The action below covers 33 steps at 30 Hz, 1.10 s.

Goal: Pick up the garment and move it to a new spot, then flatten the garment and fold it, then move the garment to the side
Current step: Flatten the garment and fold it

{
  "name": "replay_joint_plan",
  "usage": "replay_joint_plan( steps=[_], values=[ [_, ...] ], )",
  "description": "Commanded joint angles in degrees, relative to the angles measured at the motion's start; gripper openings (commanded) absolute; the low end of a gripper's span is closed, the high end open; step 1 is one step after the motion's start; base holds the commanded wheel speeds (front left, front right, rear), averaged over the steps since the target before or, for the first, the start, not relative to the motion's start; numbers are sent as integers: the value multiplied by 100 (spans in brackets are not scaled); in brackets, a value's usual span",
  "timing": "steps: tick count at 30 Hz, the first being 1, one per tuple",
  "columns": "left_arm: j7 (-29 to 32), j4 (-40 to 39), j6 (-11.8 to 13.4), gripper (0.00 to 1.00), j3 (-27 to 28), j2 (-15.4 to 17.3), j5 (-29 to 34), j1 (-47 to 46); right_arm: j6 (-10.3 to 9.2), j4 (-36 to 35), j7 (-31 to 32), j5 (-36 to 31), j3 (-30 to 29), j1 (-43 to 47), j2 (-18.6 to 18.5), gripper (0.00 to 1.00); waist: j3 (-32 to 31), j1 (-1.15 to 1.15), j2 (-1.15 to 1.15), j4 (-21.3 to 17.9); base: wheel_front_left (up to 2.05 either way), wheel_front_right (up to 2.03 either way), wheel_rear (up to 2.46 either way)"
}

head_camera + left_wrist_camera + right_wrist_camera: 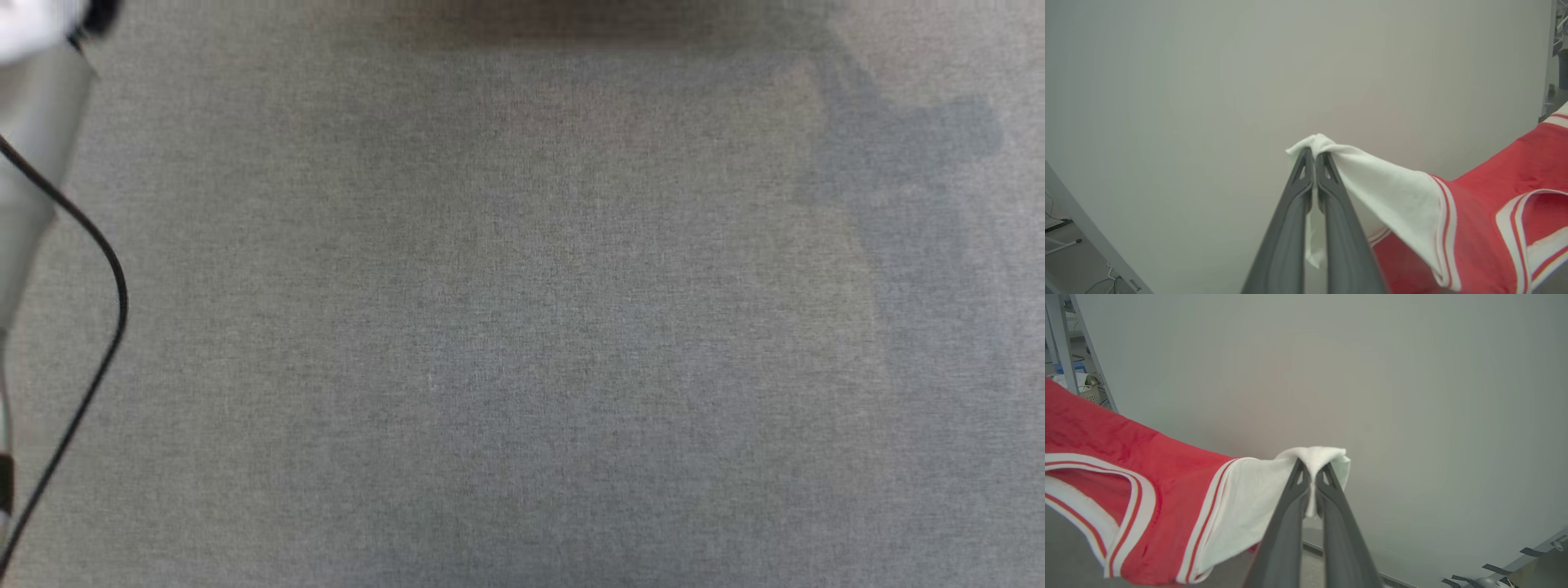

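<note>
- Grey surface: prob the landing spot; aim for mid frame.
- Garment: hangs stretched btwn both arms, lower right of left wrist view; lower it level, taut.
- Left gripper, right gripper: each pinched shut on a white sleeve.

The tabletop is gray and looks like woven cloth, with tiny threads all over it. A soft, dark shadow falls on its right side. Another shadow lies along the far edge. In the right wrist view, small dark tape strips stick near its edge.
</note>
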Motion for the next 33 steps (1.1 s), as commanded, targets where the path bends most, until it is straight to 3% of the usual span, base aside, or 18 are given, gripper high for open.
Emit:
replay_joint_plan(
  steps=[1,14,33],
  values=[
    [-54,-114,77,0,38,72,-26,327,-3,-40,-133,77,81,245,-34,0,-237,0,0,-11,0,0,0],
    [-82,-1646,785,0,373,526,-315,3550,-3,-446,-774,575,758,2828,-197,0,-1147,0,0,-31,0,0,0],
    [-83,-2544,1566,0,1003,670,-881,7485,-3,-665,-1108,843,336,6480,-186,0,-2330,0,0,2,0,0,0]
  ],
)
